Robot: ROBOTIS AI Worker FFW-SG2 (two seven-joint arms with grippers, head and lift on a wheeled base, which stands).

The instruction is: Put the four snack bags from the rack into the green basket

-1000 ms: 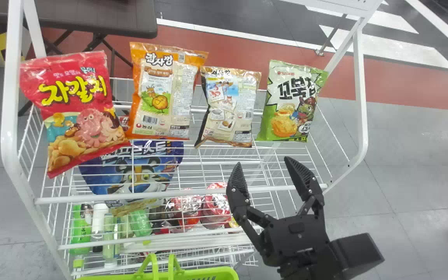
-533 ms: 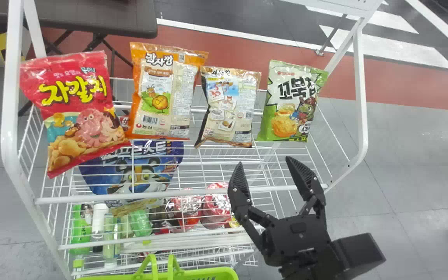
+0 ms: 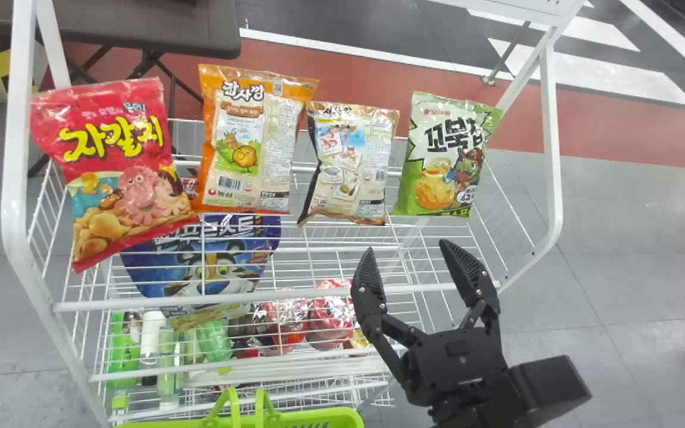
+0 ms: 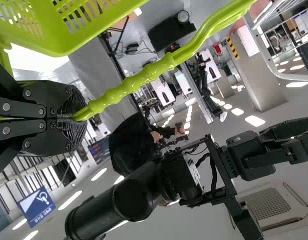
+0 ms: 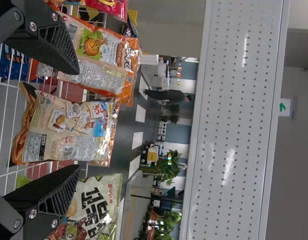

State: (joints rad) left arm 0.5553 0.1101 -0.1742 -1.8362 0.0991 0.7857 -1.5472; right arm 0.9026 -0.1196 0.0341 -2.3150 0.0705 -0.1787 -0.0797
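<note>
Across the top, four snack bags (image 3: 246, 139) sit on the rack (image 3: 14, 196); lower right, the right gripper (image 3: 405, 245), fingers spread, might snag it if aimed low. The left gripper (image 4: 79, 116) pinches the green basket's (image 4: 68, 42) handle (image 4: 148, 73).

A public indoor hall, judging by the wheelchair sign (image 4: 36, 206), ceiling lights (image 4: 255, 120) and floor stripes (image 3: 592, 74).

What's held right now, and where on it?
Left gripper: the green basket, fingers shut on its handle. Right gripper: nothing, its fingers open.
</note>
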